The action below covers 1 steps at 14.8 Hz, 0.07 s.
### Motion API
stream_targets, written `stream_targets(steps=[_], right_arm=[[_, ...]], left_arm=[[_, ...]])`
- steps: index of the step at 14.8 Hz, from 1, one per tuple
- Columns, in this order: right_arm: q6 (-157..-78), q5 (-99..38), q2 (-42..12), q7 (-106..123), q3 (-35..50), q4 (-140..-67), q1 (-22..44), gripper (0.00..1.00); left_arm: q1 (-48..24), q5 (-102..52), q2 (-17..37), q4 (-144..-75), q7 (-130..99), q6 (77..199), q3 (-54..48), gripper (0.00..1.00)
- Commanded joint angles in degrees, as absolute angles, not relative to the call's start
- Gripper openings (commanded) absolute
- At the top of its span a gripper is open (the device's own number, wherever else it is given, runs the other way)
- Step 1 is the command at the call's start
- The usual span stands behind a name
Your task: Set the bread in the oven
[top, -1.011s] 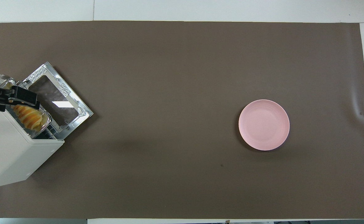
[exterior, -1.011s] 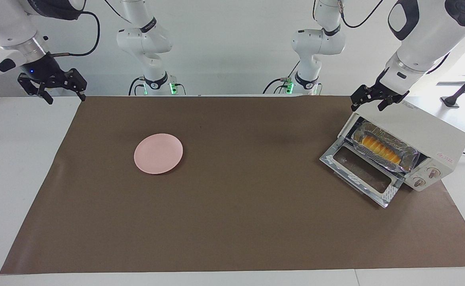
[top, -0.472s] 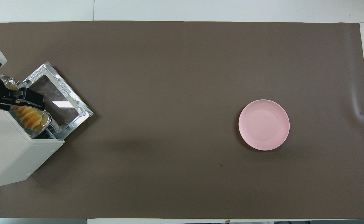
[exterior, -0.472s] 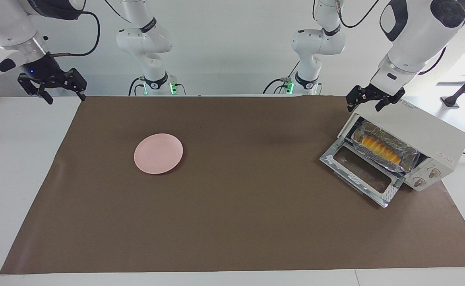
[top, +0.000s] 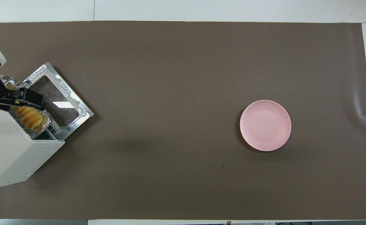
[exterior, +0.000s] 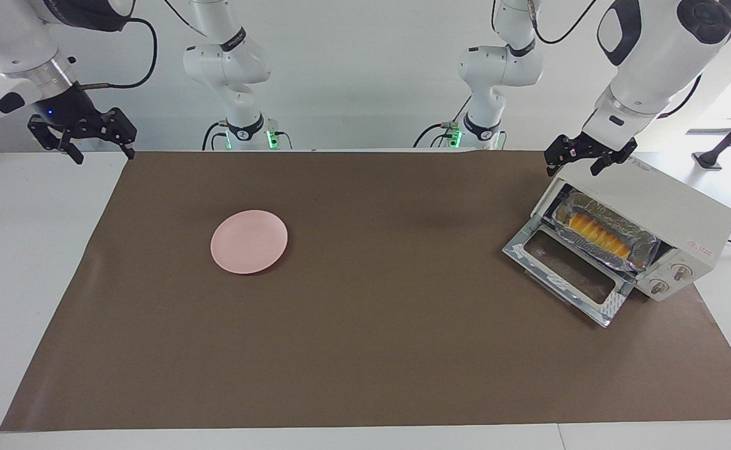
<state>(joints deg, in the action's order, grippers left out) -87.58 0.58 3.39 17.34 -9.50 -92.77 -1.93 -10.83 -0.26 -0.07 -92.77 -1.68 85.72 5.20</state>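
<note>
**Bread rests in the oven, both grippers let go**

The bread (exterior: pixel 592 235) lies in a crinkled foil tray (exterior: pixel 606 232) that sits on the rack just inside the mouth of the toaster oven (exterior: pixel 665 215). We read that placement as deliberate: the tray lets the row of slices go in as one piece and keeps them off the wire rack. The oven stands at the left arm's end of the bench (exterior: pixel 365 300), turned at an angle so its opening faces the middle of the brown mat. Its glass door (exterior: pixel 568 275) is dropped flat onto the mat, which leaves the tray reachable from above and in front.

Our left gripper (exterior: pixel 581 157) hangs over the top edge of the oven, just above the tray's corner that lies nearer to the robots. Its jaws are spread and grasp nothing, so we judge the load delivered and the arm clear of it. The tray looks to stand a little proud of the opening; a push inward may be needed before the door can swing up.

Our right gripper (exterior: pixel 84 134) waits, released and holding nothing, over the white bench edge at the right arm's end. The pink plate (exterior: pixel 249 241) sits bare on the mat, well apart from the oven.
</note>
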Motion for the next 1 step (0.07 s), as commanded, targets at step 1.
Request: stream_targets(steps=[1], right_arm=[[-87.5, 1.7, 4.8, 17.8, -8.8, -94.1, -2.5, 1.0]], left_arm=[[-10.9, -0.2, -0.9, -94.0, -1.4, 86.7, 4.8, 1.0]])
